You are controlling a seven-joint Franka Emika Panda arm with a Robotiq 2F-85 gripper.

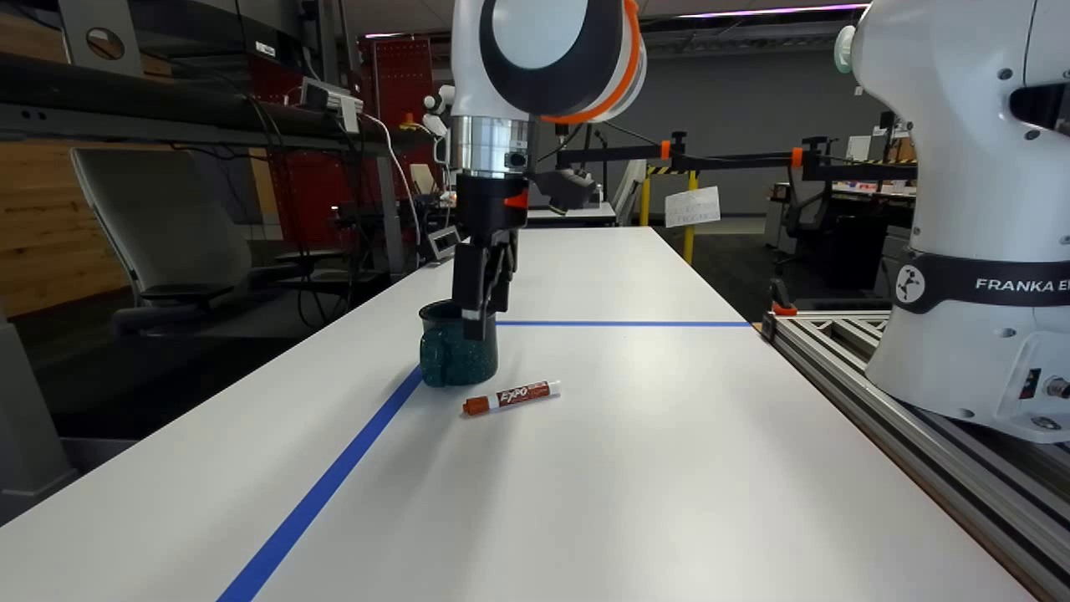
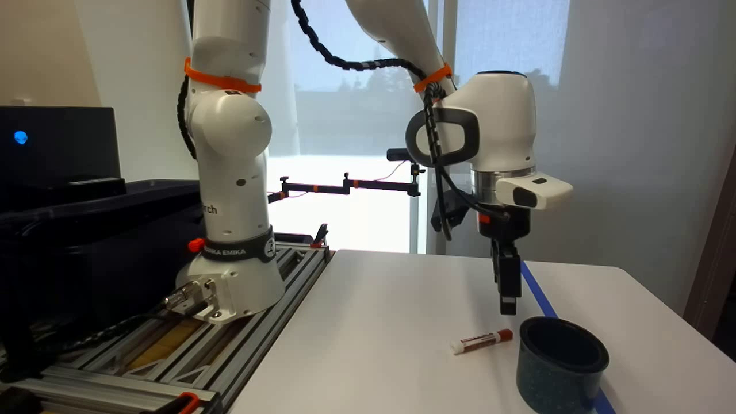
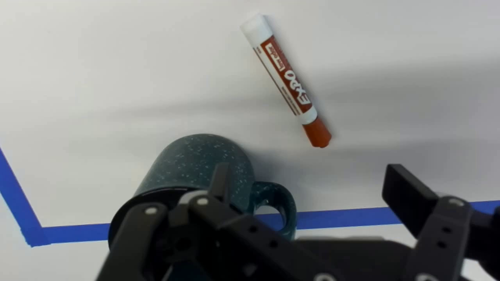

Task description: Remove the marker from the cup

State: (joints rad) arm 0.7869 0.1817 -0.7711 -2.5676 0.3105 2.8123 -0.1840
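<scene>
"Where's the marker?"

"It's lying on its side on the table, just beside the cup, not touching it."

"Why there?"

"The job is to get it out of the cup, and it's out, so I think the big part is done. The flat table is a good spot, but the marker is round and might roll if bumped."

"And the cup?"

"It stands up by itself, so nothing needs to hold it. It seems to sit over some blue tape. Maybe the tape shows a spot, but I'm not sure."

"What's the gripper holding?"

"Nothing. Its fingers are wide apart. In the wrist view, the handle of the cup shows between them. I can't tell how close they are to it. I guess they're spread so they don't pinch, and going straight up looks safest next."

"Now count!"

"One marker, with one red cap. One cup, with one handle. One gripper, with two fingers. Two strips of blue tape, and they meet at a corner."
</scene>
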